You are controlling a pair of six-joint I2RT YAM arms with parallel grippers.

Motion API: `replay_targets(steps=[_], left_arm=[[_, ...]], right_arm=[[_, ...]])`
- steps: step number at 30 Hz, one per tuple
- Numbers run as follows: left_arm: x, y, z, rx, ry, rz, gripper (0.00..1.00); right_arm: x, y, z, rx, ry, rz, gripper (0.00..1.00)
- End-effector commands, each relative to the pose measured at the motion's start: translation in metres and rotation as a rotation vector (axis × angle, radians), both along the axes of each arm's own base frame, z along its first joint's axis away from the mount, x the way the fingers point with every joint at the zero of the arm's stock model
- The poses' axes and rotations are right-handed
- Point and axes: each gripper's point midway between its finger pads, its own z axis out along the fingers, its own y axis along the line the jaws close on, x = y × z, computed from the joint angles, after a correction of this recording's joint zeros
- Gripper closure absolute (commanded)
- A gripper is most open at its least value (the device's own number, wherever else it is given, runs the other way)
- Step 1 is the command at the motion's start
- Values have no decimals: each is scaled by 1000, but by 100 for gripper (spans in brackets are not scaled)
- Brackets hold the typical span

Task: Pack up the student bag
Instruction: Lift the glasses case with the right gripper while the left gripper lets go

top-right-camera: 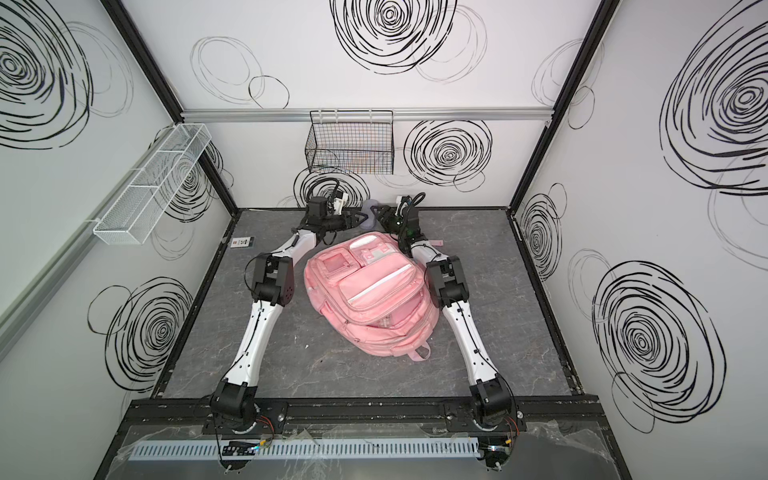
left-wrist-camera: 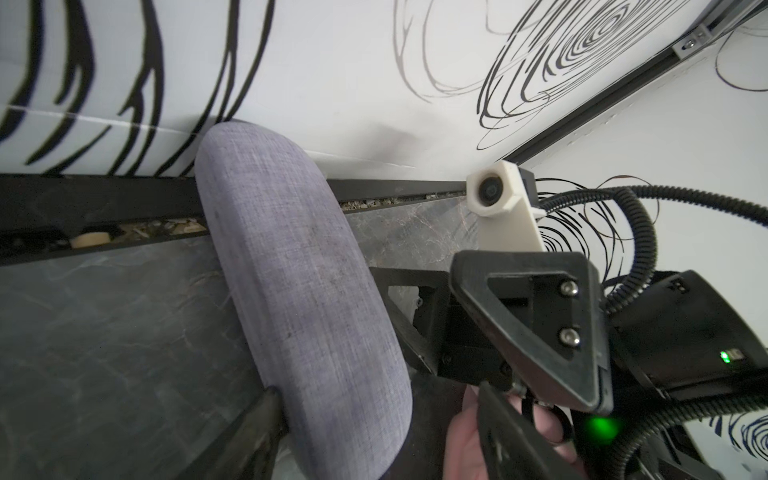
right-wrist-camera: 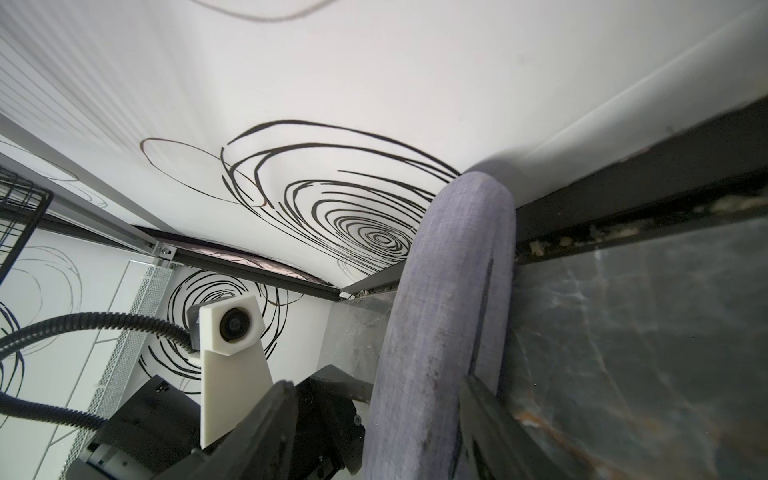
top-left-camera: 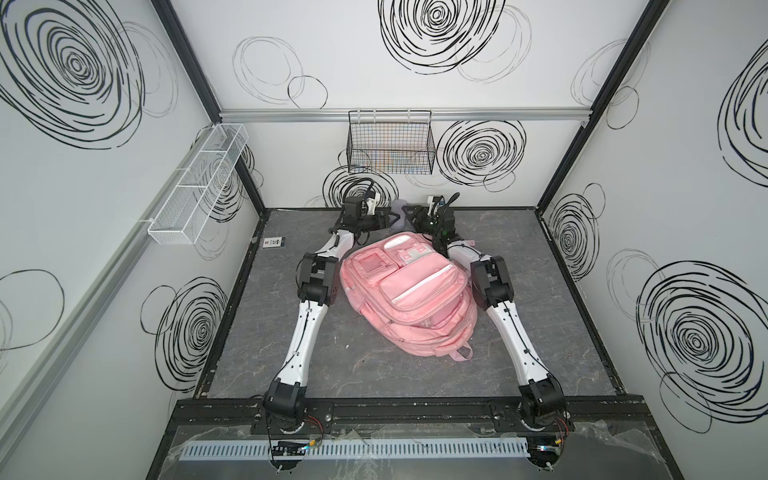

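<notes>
Fingers (left-wrist-camera: 249, 440) of your left gripper (left-wrist-camera: 376, 390) sat closest to the lens, spread apart on either side of a lilac-grey fabric case (left-wrist-camera: 299, 270). One finger touched its edge and the other stood clear, so nothing was clamped. Your right gripper (right-wrist-camera: 376, 382) met the case from the opposite end, its jaws likewise apart with a gap on one side. The case stood by the back wall (top-left-camera: 291, 158), and I could not tell whether it rested on the worktop (top-left-camera: 291, 353) or hung free. The student bag (top-left-camera: 407, 299) lay in the middle of the worktop between your two arms, front pockets up, just in front of the case.

You were, I judged, at the pickup of the case. To do it well, you needed one gripper alone to close squarely across the narrow width while the other backed off, then a straight lift before swinging over the bag. That rounded shell could slip from an off-centre pinch. Whether a bag compartment was open, I could not tell.
</notes>
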Motion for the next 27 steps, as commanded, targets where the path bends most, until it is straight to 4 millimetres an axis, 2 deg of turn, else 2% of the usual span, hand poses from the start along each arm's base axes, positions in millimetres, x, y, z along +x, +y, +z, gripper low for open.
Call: replay_targets(steps=[1,4,10,14,21,23,25,27], left_arm=[[-14,-25,5,-48,-45,-101,23],[-16,-28,4,-51,-41,-110,24],[-28,-39,10,-97,-26,-154,29],[-38,-48,11,-106,-15,-192,32],[-51,-53,17,-106,-15,-219,36],[-55,-54,22,-104,-26,-230,36],[-54,-50,27,-100,-46,-213,34],[-48,-43,33,-94,-65,-183,32]], right_arm=[[-19,28,-17,12,23,95,36],[-20,30,-20,-30,33,102,38],[-39,39,-18,-114,55,166,43],[-47,28,-22,-255,53,126,43],[-60,18,-14,-362,57,131,43],[-61,15,-10,-419,37,109,42],[-57,9,-11,-502,21,65,32],[-50,5,-12,-570,1,31,29]])
